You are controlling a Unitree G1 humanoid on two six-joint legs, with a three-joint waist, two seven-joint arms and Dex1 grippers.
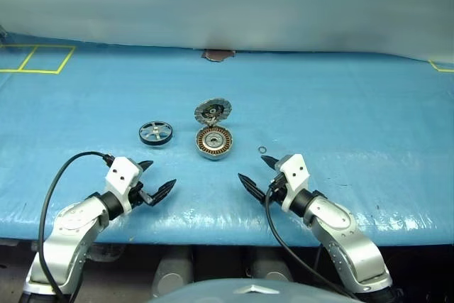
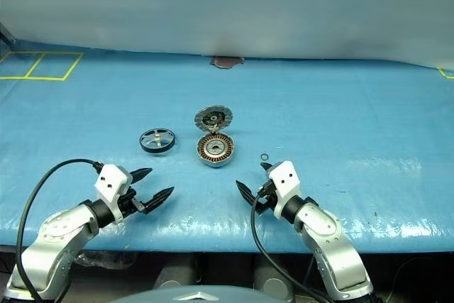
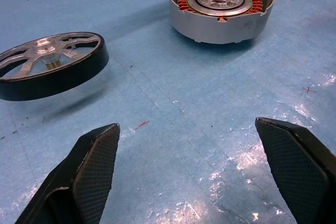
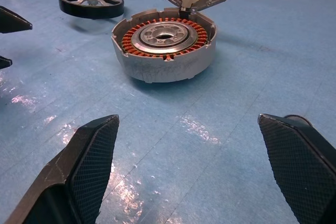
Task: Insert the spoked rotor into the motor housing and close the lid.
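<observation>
The motor housing (image 1: pixel 213 142) sits on the blue table near its middle, a silver cup with copper windings (image 4: pixel 164 38) showing inside. Its lid (image 1: pixel 212 112) stands swung open on the far side, inner face toward me. The spoked rotor (image 1: pixel 155 133), black-rimmed with silver spokes, lies flat to the housing's left. My left gripper (image 1: pixel 156 178) hovers open in front of the rotor, nothing between its fingers (image 3: pixel 94 166). My right gripper (image 1: pixel 257 172) is open too, in front and slightly right of the housing, empty.
A tiny metal ring (image 1: pixel 262 150) lies on the table just right of the housing, close to my right gripper. Yellow tape lines (image 1: pixel 35 58) mark the far left corner. The table's front edge (image 1: pixel 227 221) runs just under both wrists.
</observation>
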